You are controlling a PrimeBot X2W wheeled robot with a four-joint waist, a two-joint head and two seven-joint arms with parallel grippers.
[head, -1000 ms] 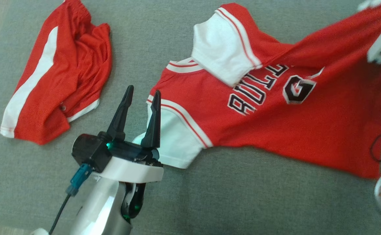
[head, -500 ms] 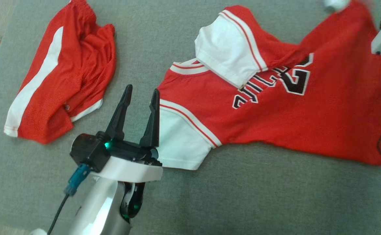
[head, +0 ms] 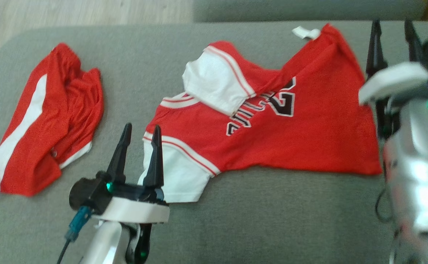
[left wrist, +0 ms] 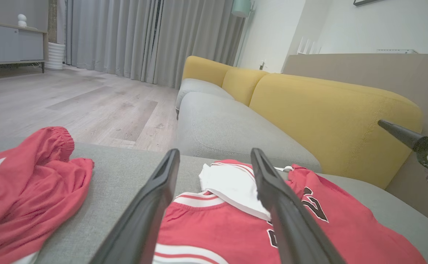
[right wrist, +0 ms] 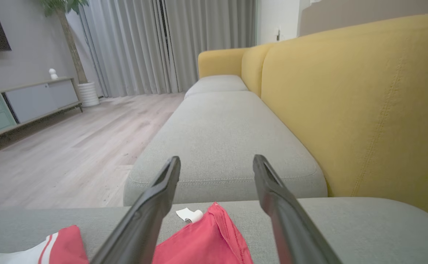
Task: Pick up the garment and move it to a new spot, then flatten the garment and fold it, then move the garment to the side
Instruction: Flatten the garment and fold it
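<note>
The garment is a red jersey (head: 291, 143) with white sleeves and black lettering, lying creased on the grey sofa seat (head: 272, 220). One sleeve is folded over its chest, and a white tag (head: 305, 32) sticks out at its far corner. My left gripper (head: 142, 127) stands open just left of the near white sleeve, holding nothing. In the left wrist view the jersey (left wrist: 217, 231) lies between and beyond the open left gripper (left wrist: 214, 151). My right gripper (head: 390, 22) is open beside the jersey's right hem. In the right wrist view the right gripper (right wrist: 216, 158) hovers empty over the hem corner (right wrist: 202, 242).
Crumpled red shorts (head: 41, 121) with a white stripe lie at the seat's left end. The yellow backrest (left wrist: 327, 117) rises along the right. A second grey seat (right wrist: 221, 139) lies beyond, with wooden floor (left wrist: 70, 106) past the far left edge.
My right gripper has opened and let go of the jersey's hem, which has dropped onto the seat. The head camera has tilted, shifting the whole picture. My left gripper stays open.
</note>
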